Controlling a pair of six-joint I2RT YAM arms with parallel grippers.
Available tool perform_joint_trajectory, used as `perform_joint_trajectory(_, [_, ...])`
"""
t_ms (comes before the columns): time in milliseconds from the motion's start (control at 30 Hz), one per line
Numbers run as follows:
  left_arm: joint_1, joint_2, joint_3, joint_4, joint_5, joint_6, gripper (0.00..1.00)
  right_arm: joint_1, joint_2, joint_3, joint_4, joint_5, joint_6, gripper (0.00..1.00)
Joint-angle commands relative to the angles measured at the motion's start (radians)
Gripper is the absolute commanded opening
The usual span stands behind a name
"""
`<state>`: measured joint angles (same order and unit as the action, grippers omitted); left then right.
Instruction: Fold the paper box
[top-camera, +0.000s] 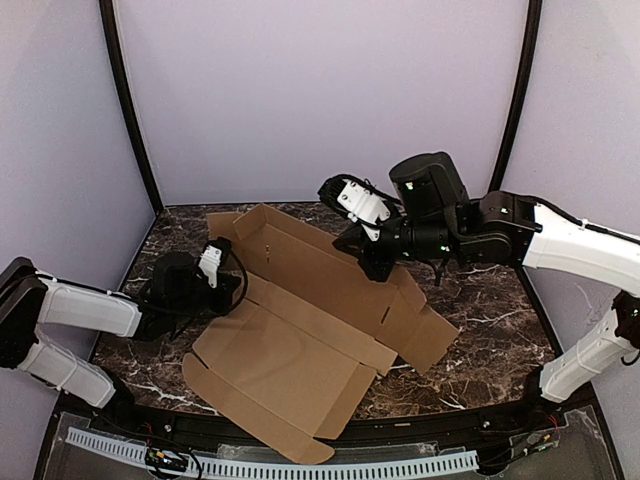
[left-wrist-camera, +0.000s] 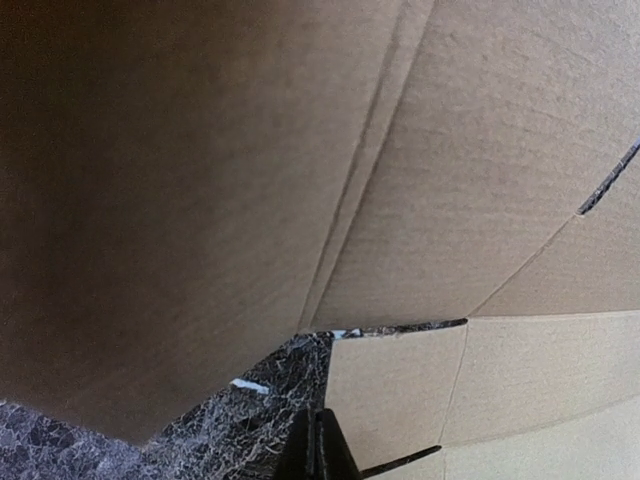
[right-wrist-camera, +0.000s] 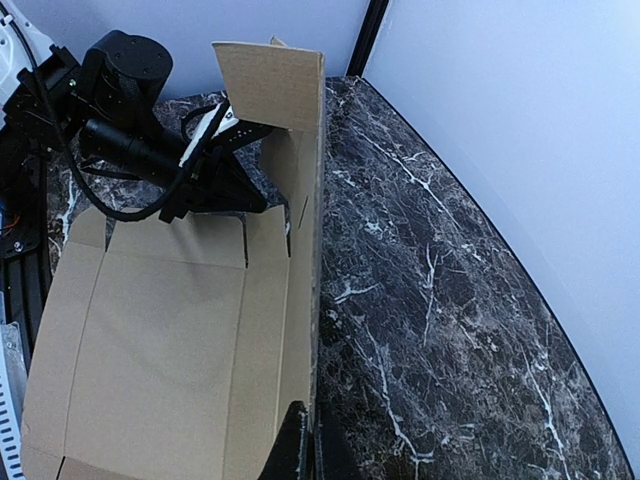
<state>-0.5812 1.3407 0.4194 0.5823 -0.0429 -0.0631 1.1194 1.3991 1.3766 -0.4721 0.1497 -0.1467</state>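
Observation:
The paper box (top-camera: 300, 340) is a large brown die-cut sheet lying mostly flat on the dark marble table (top-camera: 480, 330). Its back panel is tilted up, and an end flap (right-wrist-camera: 270, 85) stands upright. My left gripper (top-camera: 236, 288) is shut and low at the sheet's left edge. In the left wrist view its tips (left-wrist-camera: 318, 448) hover over bare marble beside a flat flap (left-wrist-camera: 420, 380), with a raised panel (left-wrist-camera: 200, 180) filling the view. My right gripper (top-camera: 375, 268) is shut, its tips (right-wrist-camera: 305, 450) right at the raised panel's top edge (right-wrist-camera: 312, 300). It holds the panel there.
Lilac walls close in the back and both sides, with black poles (top-camera: 130, 110) at the corners. A white perforated strip (top-camera: 300, 468) runs along the near edge. Bare marble lies to the right of the sheet and behind it.

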Motion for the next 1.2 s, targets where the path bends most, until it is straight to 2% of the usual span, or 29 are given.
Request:
perform_joint_trajectory(0, [-0.003,0.026,0.037,0.036,0.013,0.020,0.01,0.017,-0.005,0.030,0.035,-0.026,0.016,0.00])
perform_joint_trajectory(267, [-0.003,0.053,0.048,0.034,0.060,0.021,0.01,0.018,-0.013,0.029,0.034,-0.018,0.014,0.00])
perform_joint_trajectory(500, [-0.003,-0.018,0.039,-0.022,-0.110,0.054,0.01,0.020,-0.014,0.028,0.030,-0.017,0.018,0.00])
perform_joint_trajectory(667, [-0.003,-0.024,0.044,-0.044,-0.150,0.079,0.01,0.024,-0.014,0.033,0.029,-0.022,0.021,0.00])
perform_joint_trajectory(1167, [-0.003,0.078,0.089,-0.028,0.025,0.068,0.01,0.049,-0.030,0.046,0.023,-0.022,0.026,0.00])
